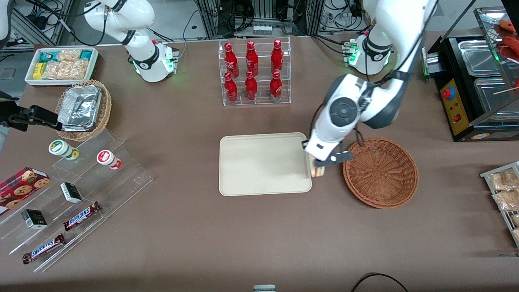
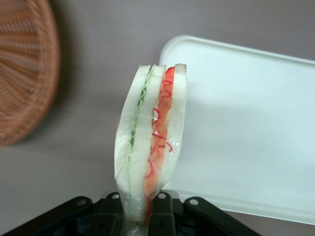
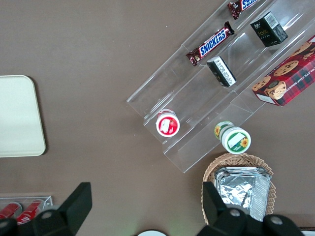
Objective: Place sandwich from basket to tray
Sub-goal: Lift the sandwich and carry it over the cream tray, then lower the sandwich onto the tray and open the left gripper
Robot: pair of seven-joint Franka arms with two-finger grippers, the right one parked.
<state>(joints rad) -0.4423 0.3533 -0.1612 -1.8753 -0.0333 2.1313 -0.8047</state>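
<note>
The sandwich (image 2: 150,142), clamped in the left arm's gripper (image 1: 320,161), hangs between the empty basket (image 1: 380,172) and the tray (image 1: 263,164), at the tray's edge nearest the basket. Released here, it would likely catch the low rim and tip onto the table (image 1: 251,235), judging by its position.

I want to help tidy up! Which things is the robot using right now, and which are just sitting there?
Using now:
- sandwich, pinched in the gripper at the tray's edge
- tray, nothing on it
- basket, nothing in it

Just sitting there:
- red bottles
- Snickers bars
- cookie box
- foil containers
</note>
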